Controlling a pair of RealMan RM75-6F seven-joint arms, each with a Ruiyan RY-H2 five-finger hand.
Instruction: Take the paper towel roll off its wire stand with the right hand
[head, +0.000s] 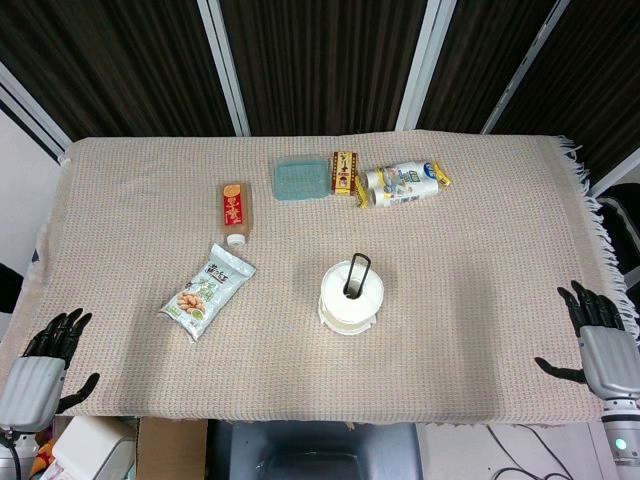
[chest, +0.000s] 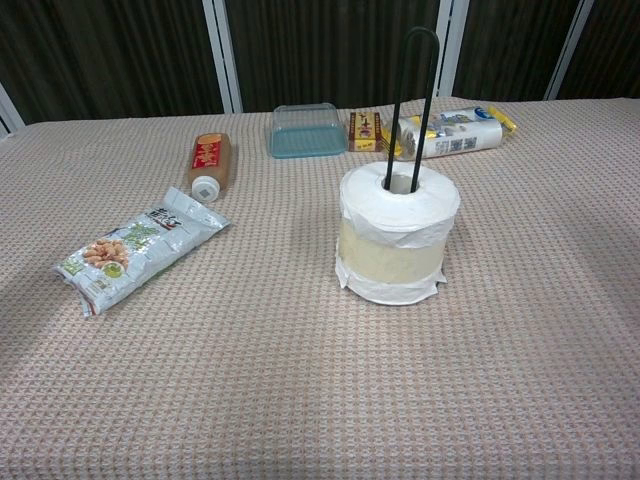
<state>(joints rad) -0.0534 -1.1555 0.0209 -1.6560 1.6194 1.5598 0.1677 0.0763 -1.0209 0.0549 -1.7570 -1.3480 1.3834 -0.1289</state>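
Note:
A white paper towel roll (head: 350, 297) (chest: 397, 233) stands upright near the table's middle, threaded on a black wire stand (head: 356, 274) (chest: 412, 105) whose loop rises well above it. My right hand (head: 603, 346) hovers at the table's right front corner, fingers spread, holding nothing, far from the roll. At the left front corner my left hand (head: 42, 364) is likewise spread and holds nothing. Neither hand shows in the chest view.
Left of the roll lie a snack bag (head: 207, 290) (chest: 140, 249) and a bottle (head: 234, 211) (chest: 209, 164) on its side. Along the back are a teal lidded box (head: 301, 180) (chest: 306, 130), a small yellow carton (head: 344, 172) (chest: 364, 131) and a white packet (head: 403, 183) (chest: 450, 132).

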